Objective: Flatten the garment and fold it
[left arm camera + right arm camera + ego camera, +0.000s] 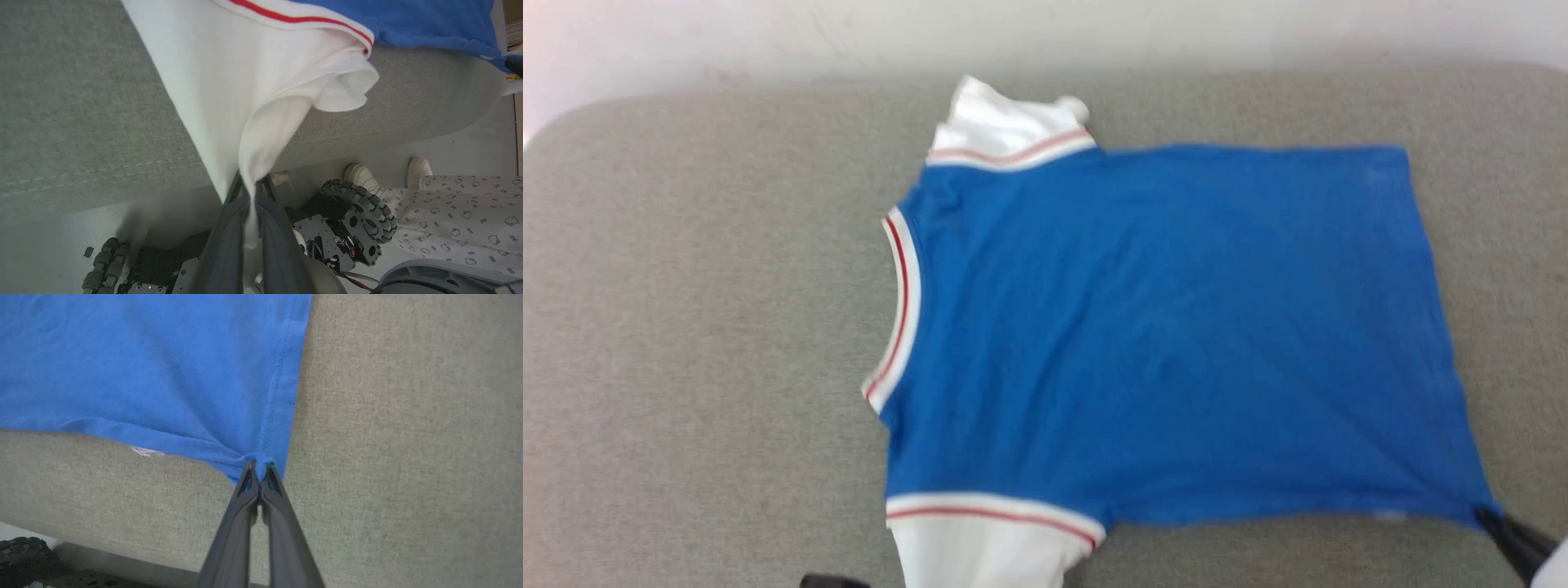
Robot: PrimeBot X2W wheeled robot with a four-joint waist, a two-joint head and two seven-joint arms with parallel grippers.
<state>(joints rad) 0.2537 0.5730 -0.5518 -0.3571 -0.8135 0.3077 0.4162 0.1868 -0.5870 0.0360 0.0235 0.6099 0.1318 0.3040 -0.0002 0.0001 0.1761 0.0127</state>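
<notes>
**Both grippers locked on the near edge**

The blue T-shirt lies flat on the grey cushion, long axis running side to side, collar pointing left, hem right. The left gripper reaches up over the cushion's front edge, pinched tight on the near white sleeve. The right gripper comes in low, fingers together on the near hem corner.

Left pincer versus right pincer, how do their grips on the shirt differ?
The left pincer clamps the end of the white sleeve; the right pincer clamps the blue hem corner. The left pincer's cloth is drawn into a long taut cone, the right pincer's only puckers slightly. Both are shut on the garment.
</notes>
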